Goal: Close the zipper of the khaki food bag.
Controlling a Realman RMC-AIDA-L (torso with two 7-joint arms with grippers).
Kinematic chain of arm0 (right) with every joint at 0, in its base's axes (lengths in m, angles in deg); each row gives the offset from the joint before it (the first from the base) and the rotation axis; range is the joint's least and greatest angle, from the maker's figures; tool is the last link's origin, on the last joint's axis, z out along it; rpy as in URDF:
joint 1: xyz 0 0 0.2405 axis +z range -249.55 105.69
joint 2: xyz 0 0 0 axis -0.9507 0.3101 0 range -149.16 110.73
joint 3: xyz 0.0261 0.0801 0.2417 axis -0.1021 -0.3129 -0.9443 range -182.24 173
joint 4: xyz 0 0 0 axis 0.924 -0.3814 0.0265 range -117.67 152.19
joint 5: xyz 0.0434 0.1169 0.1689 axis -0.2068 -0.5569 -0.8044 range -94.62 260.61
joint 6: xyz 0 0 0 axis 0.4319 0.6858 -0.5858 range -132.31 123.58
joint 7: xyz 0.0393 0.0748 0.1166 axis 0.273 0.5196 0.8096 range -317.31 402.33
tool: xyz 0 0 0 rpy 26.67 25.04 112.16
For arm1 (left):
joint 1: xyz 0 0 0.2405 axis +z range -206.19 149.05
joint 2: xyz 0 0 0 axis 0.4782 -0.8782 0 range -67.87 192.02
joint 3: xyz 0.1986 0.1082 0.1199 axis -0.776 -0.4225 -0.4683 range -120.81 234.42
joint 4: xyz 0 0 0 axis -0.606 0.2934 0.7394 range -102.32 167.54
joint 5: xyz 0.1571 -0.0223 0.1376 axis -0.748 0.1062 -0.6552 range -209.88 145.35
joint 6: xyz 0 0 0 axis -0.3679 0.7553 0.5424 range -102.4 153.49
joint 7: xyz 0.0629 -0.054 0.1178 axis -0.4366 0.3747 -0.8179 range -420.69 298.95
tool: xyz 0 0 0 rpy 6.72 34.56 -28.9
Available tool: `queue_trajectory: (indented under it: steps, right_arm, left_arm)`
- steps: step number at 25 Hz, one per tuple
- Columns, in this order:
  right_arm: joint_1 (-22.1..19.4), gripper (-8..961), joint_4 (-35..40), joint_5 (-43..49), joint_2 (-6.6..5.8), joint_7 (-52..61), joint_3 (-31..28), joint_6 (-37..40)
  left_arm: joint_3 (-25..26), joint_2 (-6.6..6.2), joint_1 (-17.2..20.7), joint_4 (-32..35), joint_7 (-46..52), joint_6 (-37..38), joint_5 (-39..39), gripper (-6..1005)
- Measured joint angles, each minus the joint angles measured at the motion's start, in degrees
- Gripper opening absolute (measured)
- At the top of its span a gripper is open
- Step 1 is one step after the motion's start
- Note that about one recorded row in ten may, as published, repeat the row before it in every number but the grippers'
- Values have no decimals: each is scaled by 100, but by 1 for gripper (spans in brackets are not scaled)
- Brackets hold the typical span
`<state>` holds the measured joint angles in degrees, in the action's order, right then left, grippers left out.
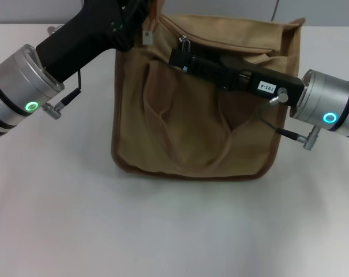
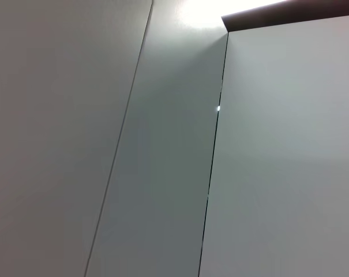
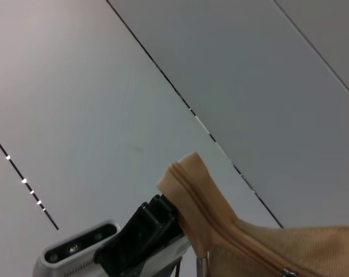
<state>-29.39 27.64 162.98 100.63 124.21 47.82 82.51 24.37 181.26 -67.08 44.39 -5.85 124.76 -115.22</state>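
Note:
The khaki food bag (image 1: pixel 191 127) stands on the white table, its two handles hanging on its face. My left gripper (image 1: pixel 144 16) is at the bag's top left corner, shut on the fabric end; the right wrist view shows its black fingers (image 3: pixel 154 222) clamped on that corner (image 3: pixel 186 179). My right gripper (image 1: pixel 181 56) reaches across the bag's upper face and is part open at the silver slider and pull tab (image 1: pixel 186 42), near the left end of the zipper. The zipper line (image 3: pixel 237 236) runs along the top. The left wrist view shows neither bag nor gripper.
A small white tag (image 1: pixel 146 37) hangs below the left gripper. The white table (image 1: pixel 174 231) stretches in front of and beside the bag. Wall panels (image 2: pixel 162 144) fill the left wrist view.

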Motion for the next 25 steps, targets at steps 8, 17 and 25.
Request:
queue_trajectory:
  steps: [8,17,25]
  right_arm:
    - [-62,430,-1,-157,4,22,-21,-32]
    - [-33,394,-1,-145,4,-62,8,-53]
    - [-44,3,-1,-153,4,-63,30,-157]
  left_arm:
    - [1,0,17,0,-18,-5,25,32]
    - [1,0,23,-3,-16,-8,26,32]
    - [10,0,14,-45,-46,-8,26,32]
